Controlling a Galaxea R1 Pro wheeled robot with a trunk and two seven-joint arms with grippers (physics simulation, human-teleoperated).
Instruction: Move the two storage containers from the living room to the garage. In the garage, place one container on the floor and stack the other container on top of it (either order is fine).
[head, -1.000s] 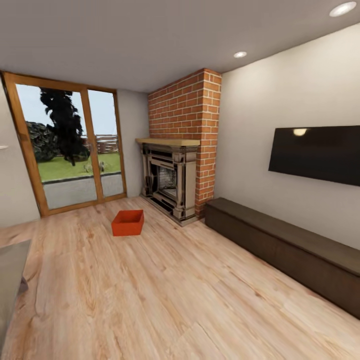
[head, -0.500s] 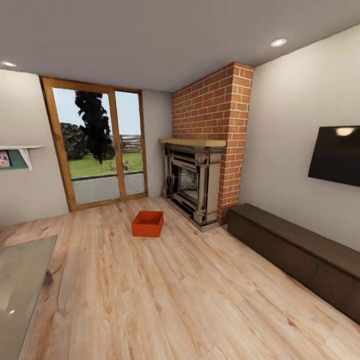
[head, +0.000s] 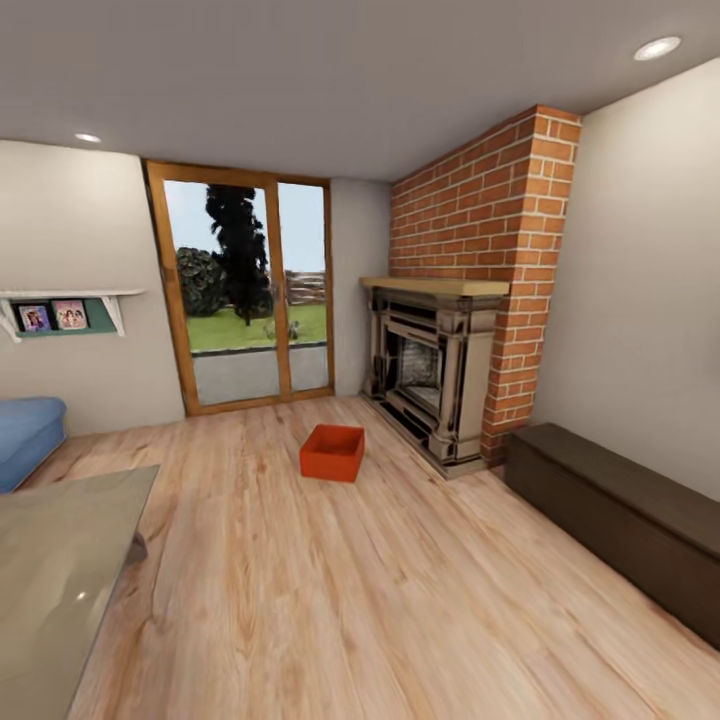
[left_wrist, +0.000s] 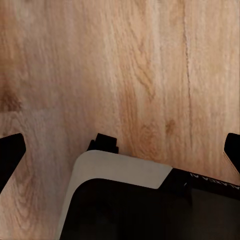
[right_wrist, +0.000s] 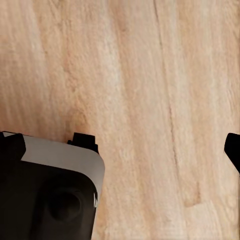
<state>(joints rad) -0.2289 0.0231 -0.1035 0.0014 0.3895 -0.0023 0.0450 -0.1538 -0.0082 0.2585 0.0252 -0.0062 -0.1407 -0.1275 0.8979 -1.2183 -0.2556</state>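
One open orange-red rectangular bin (head: 333, 452) is sitting on light wood planks before the red-brick fireplace (head: 440, 380), ungrasped; both claws are spread wide, empty; everything is remaining

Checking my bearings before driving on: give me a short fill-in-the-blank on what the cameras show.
1. The orange-red storage container sits on the ____ floor.
2. The brick fireplace stands to the container's ____ in the head view.
3. The number of containers in the head view is ____.

Missing words: wood-plank; right; one.
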